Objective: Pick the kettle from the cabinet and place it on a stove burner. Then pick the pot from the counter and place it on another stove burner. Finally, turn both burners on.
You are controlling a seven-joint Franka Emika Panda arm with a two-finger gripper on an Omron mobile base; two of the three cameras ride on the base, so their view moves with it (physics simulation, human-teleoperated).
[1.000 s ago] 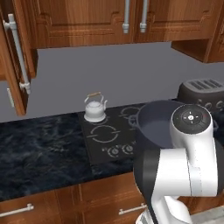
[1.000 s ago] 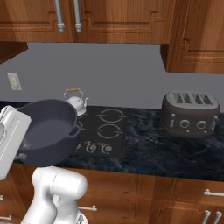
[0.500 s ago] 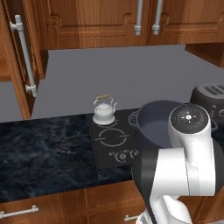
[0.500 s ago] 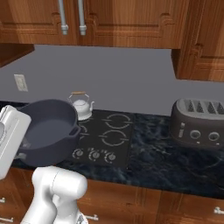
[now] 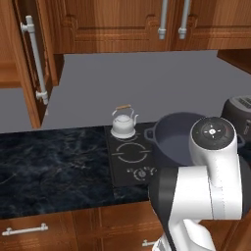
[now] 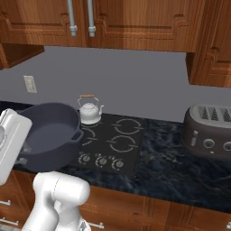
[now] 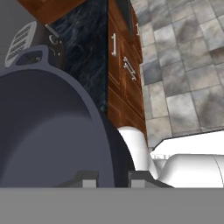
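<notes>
black marble bench runs under reddish-brown wall cupboards. at far left the cabinet door stands open, its long silver bar handle facing out. further right the kettle sits upright on the rear left of the stove burners on the black cooktop. right of it the pot hangs lifted above the bench edge, level, beside the cooktop's left side in the right base view. the gripper is clamped on the pot's rim, though its fingertips are barely visible. a dark toaster stands at far right.
</notes>
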